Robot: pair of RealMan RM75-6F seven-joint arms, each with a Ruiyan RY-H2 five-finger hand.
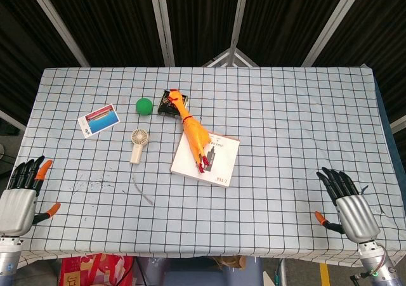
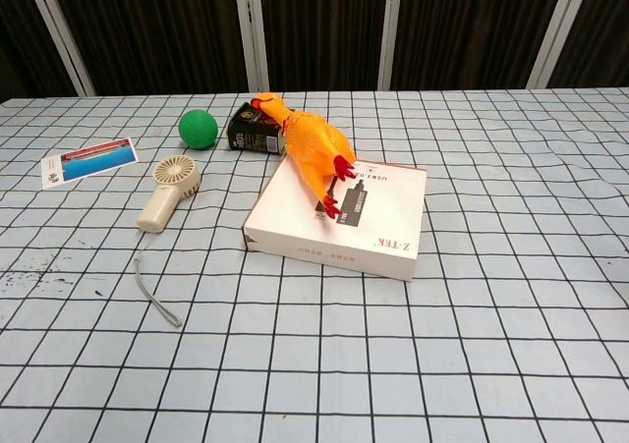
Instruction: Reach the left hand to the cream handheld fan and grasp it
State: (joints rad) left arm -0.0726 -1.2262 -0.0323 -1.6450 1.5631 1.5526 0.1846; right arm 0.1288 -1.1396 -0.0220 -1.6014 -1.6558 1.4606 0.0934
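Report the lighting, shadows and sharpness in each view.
Head view: even overhead light, sharp throughout, only faint shadows beside the cream fan and white box. Chest view: equally soft light, slight shadow under the box's near edge, no glare, table grid crisp.

Lab or test bay, staged. Table under a checked cloth, black curtains with pale metal posts behind the table, bare floor with yellow marking below its near edge.
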